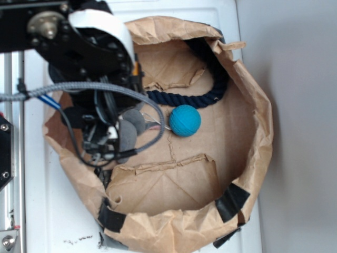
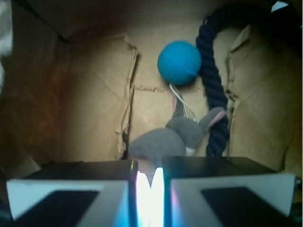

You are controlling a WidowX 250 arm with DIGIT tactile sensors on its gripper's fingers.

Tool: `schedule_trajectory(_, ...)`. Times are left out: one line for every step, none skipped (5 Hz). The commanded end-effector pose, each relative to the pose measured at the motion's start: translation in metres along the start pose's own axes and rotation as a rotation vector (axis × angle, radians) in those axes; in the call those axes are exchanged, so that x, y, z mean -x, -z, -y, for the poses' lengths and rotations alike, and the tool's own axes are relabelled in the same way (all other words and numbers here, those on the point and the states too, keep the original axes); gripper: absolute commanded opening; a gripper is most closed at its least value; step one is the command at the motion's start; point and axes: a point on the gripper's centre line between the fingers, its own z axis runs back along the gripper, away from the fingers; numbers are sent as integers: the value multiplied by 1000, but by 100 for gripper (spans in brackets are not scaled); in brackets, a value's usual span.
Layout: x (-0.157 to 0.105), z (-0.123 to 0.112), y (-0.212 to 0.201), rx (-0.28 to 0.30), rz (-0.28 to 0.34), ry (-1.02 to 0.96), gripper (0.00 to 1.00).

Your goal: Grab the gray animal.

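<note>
Nearest the wrist view, the end effector [image 2: 150, 182], fingers almost pressed together with nothing between, hovers just short of the gray animal [image 2: 177, 137], which stretches ahead-right toward the rope [image 2: 213, 90].

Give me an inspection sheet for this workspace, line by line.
Surface: crumpled brown paper bag rolled open on a white top, black tape on its rim.
Job's things: gray animal lies in the bag, pink-lined ear showing, beside the rope; partly hidden under the arm in the exterior view.
Clutter: teal ball; dark navy rope curving along the bag wall.
Grippers: pincer near the animal, fingers close together; nothing is gripped.
Cables: gray sleeved cable and black wires loop off the arm.
Surroundings: metal rail at left; gray wall at right.
</note>
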Motion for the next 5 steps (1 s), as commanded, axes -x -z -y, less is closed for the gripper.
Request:
schedule_trajectory(-19, 1, 10, -9, 68, 24, 100)
schedule_trajectory(-17, -7, 30, -49, 88, -128, 100)
schedule_trajectory(-19, -17, 55, -47, 105, -281, 100)
schedule_trajectory(-17, -22, 65, -67, 125, -284, 100)
schedule_trajectory(-14, -30, 68, -120, 103, -325, 100)
